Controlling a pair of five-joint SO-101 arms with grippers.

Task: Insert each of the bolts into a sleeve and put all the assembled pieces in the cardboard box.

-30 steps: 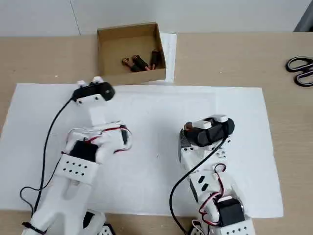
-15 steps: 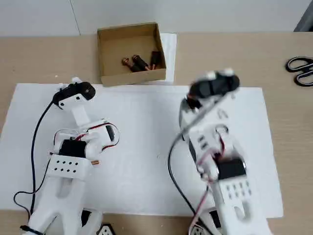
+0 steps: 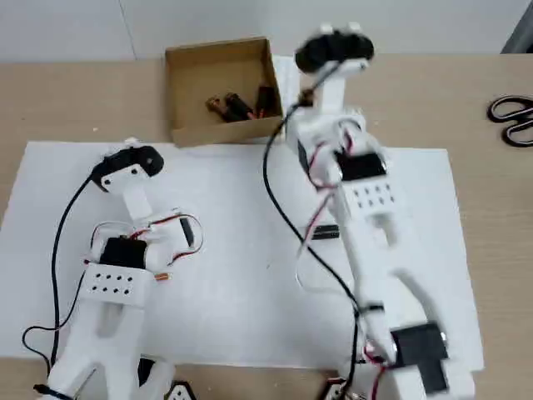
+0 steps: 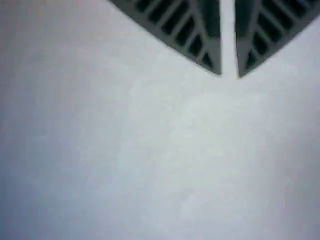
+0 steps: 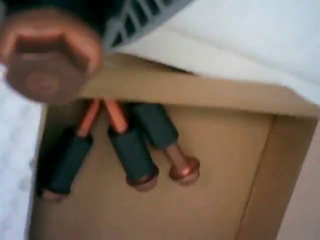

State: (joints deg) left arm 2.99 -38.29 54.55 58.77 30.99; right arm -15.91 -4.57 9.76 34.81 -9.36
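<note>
My right pincer is pinching a bolt. Its copper hex head sits close under my wrist camera, with a dark part just behind it. That arm is stretched far forward across the white sheet, its elbow raised, and the pincer hangs at the right-hand corner of the cardboard box. In the right wrist view the held bolt is over the box's near wall. Three assembled pieces lie side by side on the box floor, two of the dark sleeves touching and copper heads pointing the same way.

My left pincer is pressed almost together with only a thin slit between the tips and nothing in it, held low over bare white sheet. That arm is folded back on the left side of the sheet, well short of the box.

Half a second ago my right arm stood over the right side of the sheet; it has since swung forward to the box, carrying the bolt along. My left arm has barely shifted in that time, though a second ago it was nearer the box
</note>
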